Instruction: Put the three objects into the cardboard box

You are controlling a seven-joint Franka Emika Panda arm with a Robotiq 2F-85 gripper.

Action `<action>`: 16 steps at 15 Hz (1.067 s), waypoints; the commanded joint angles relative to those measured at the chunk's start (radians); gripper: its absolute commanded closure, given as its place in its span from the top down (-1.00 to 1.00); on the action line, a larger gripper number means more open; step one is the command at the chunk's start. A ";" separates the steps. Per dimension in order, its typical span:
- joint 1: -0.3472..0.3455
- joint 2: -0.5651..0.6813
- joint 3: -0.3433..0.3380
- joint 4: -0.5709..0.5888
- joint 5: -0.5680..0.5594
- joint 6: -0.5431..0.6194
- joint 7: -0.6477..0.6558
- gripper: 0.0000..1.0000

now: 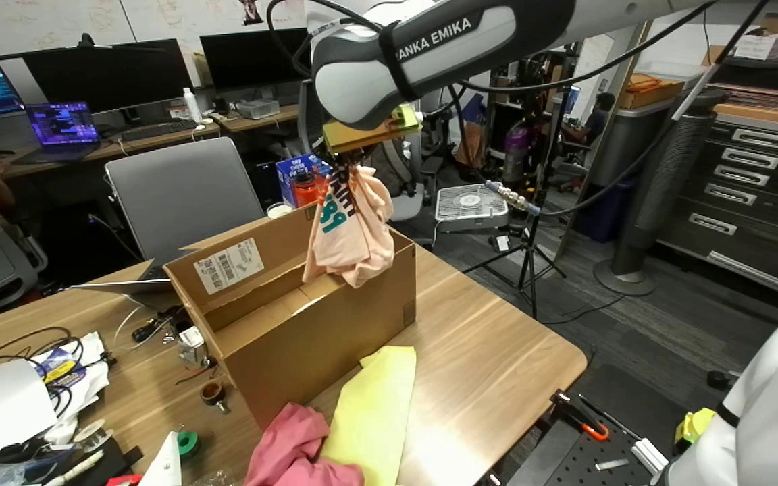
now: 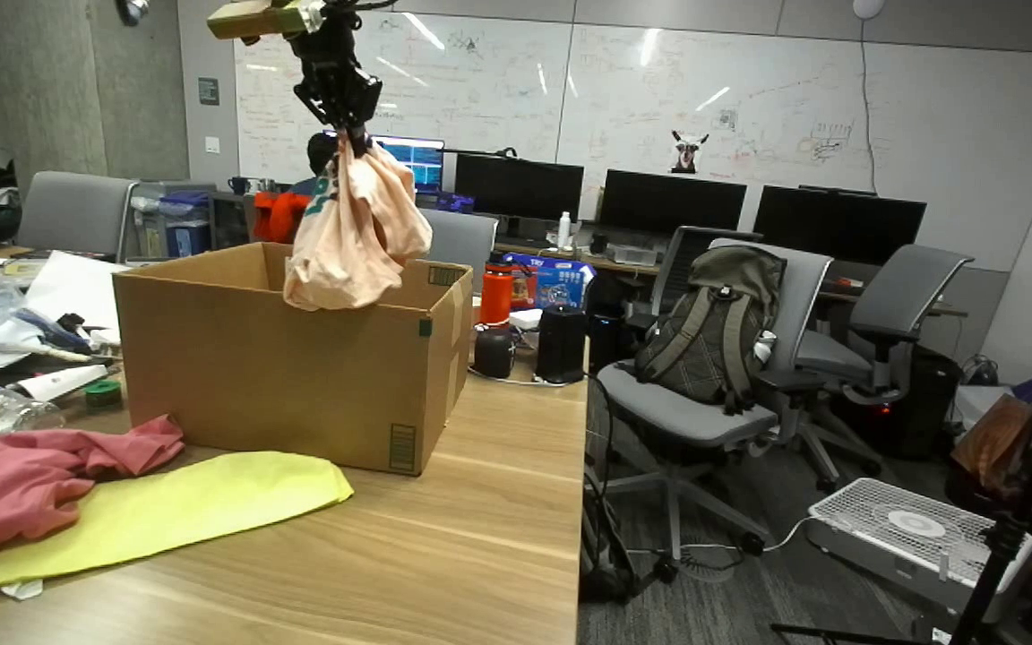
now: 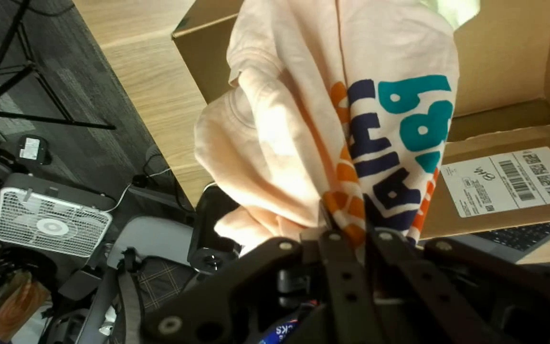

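One peach cloth is held at the rim of the cardboard box, its bunched top clamped in the gripper. Placing seems to be in hand; centring over the interior, then release, is called for. Limp, creased fabric is seen, with teal and navy lettering.

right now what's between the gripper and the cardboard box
The lettered peach cloth hangs there, from the gripper down toward the cardboard box, in both exterior views.
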 commanded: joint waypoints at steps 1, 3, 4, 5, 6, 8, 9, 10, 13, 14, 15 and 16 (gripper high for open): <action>0.026 0.068 -0.009 0.114 -0.043 -0.049 -0.006 -0.97; 0.036 0.084 -0.013 0.144 -0.055 -0.040 -0.006 -0.97; 0.041 0.091 -0.015 0.157 -0.054 -0.040 -0.008 -0.97; 0.045 0.096 -0.017 0.171 -0.055 -0.040 -0.010 -0.97; 0.049 0.100 -0.018 0.181 -0.057 -0.038 -0.011 -0.97; 0.055 0.106 -0.021 0.195 -0.060 -0.031 -0.012 -0.97; 0.056 0.108 -0.022 0.200 -0.057 -0.028 -0.014 -0.97; 0.058 0.110 -0.022 0.204 -0.057 -0.026 -0.017 -0.97; 0.063 0.114 -0.022 0.214 -0.058 -0.016 -0.023 -0.97; 0.067 0.120 -0.022 0.223 -0.062 -0.017 -0.022 -0.97; 0.071 0.131 -0.021 0.239 -0.060 -0.022 -0.023 -0.97; 0.075 0.140 -0.020 0.253 -0.061 -0.026 -0.021 -0.97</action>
